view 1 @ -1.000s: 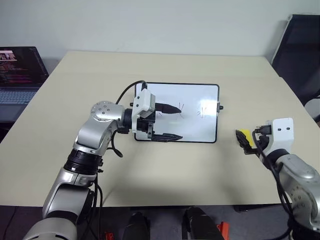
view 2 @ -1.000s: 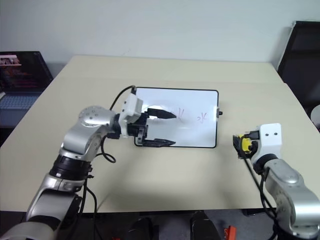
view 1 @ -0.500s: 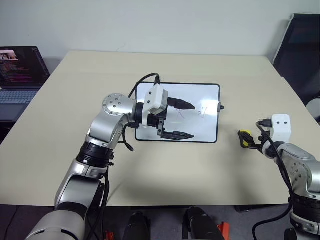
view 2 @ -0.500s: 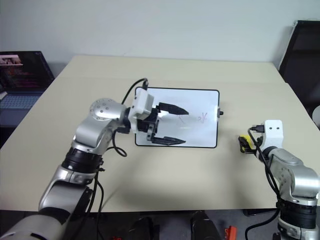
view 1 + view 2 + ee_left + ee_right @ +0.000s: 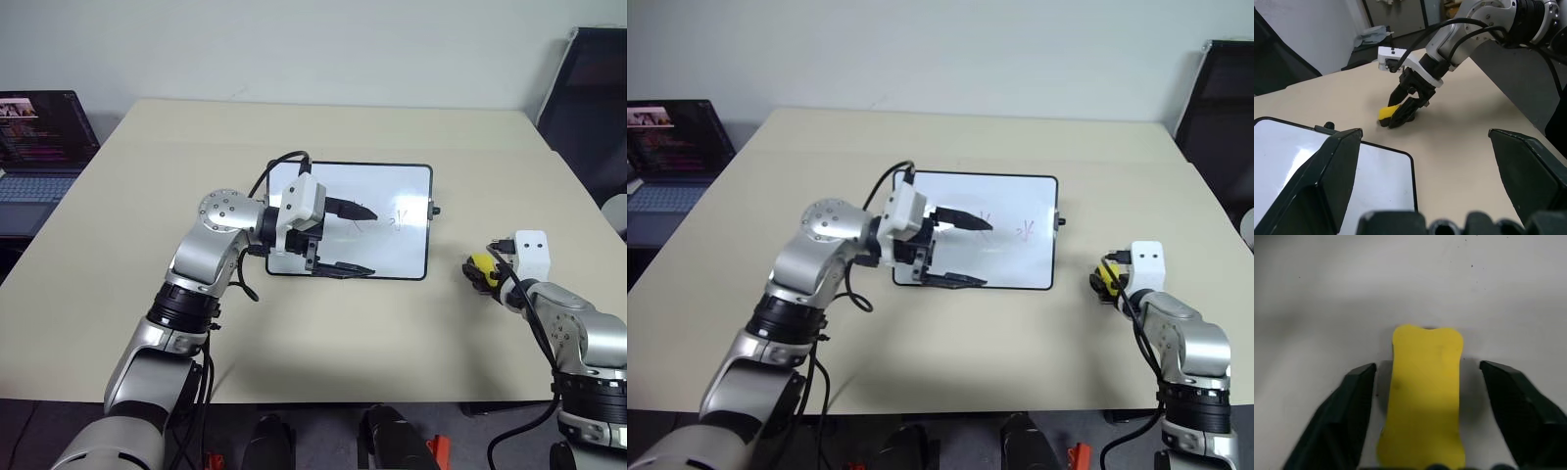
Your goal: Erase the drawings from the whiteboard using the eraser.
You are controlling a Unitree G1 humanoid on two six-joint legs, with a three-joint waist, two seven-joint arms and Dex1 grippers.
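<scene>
The whiteboard (image 5: 397,255) lies flat at the table's middle, with the drawings (image 5: 396,223) as thin scribbles spread across it. My left gripper (image 5: 361,240) hovers open over the board, one finger above its middle and one along its near edge. The yellow eraser (image 5: 1425,382) lies on the table right of the board. My right gripper (image 5: 1427,364) straddles it, open, a narrow gap showing between each finger and the block. The left wrist view shows the eraser (image 5: 1386,112) under the right gripper (image 5: 1403,113), beyond the board's corner (image 5: 1386,171).
The beige table (image 5: 294,333) has a laptop (image 5: 34,137) just off its far left corner and a black chair (image 5: 588,98) off its far right. The eraser sits on the table's right side, well in from the edge.
My right hand has sunk and reached forward over the eraser, its fingers now on either side of it. The left gripper has shifted slightly rightward over the board.
</scene>
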